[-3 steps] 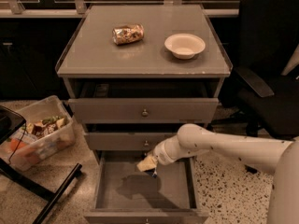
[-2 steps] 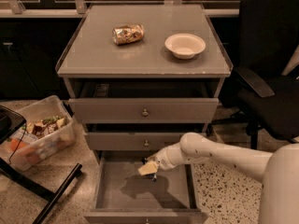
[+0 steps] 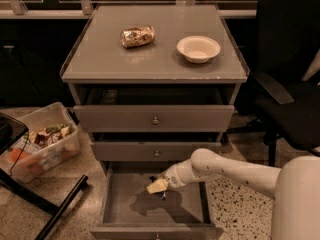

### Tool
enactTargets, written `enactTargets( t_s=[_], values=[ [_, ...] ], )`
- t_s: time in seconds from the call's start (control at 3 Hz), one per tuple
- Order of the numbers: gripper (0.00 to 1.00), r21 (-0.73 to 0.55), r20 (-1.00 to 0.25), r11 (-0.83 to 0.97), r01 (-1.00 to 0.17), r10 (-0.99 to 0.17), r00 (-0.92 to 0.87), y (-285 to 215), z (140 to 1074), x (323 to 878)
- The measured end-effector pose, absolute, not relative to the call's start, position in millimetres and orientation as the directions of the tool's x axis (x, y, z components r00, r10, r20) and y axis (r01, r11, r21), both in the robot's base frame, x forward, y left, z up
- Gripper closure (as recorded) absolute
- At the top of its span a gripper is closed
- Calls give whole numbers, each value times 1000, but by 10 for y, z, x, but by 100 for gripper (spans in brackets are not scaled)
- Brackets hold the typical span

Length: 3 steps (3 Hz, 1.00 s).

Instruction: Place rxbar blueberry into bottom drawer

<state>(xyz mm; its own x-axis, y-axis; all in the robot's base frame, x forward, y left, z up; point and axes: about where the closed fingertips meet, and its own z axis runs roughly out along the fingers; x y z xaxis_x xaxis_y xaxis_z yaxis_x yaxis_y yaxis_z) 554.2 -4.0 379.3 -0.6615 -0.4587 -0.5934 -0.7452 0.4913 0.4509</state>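
The bottom drawer (image 3: 127, 209) of the grey cabinet is pulled open and shows a plain grey interior. My arm reaches in from the right, and my gripper (image 3: 157, 186) hangs low inside the drawer, near its middle back. A small dark shape (image 3: 162, 195) sits right under the gripper's tip, just above the drawer floor. I cannot tell if it is the rxbar blueberry. No blue wrapper shows clearly anywhere else.
A gold-brown can and a white bowl (image 3: 198, 48) sit on the cabinet top (image 3: 100, 64). The top drawer (image 3: 155, 119) stands slightly out. A clear bin of snacks (image 3: 42, 140) stands on the floor at left. A black chair (image 3: 290, 84) stands at right.
My gripper has moved a little lower and deeper into the open bottom drawer. The arm has stretched further down. Nothing on the cabinet top has moved.
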Motion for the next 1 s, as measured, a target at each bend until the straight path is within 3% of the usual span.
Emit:
enactTargets(
  t_s=[1.0],
  values=[
    [100, 454, -477, 588, -669, -474, -740, -206, 2085, 5421]
  ],
)
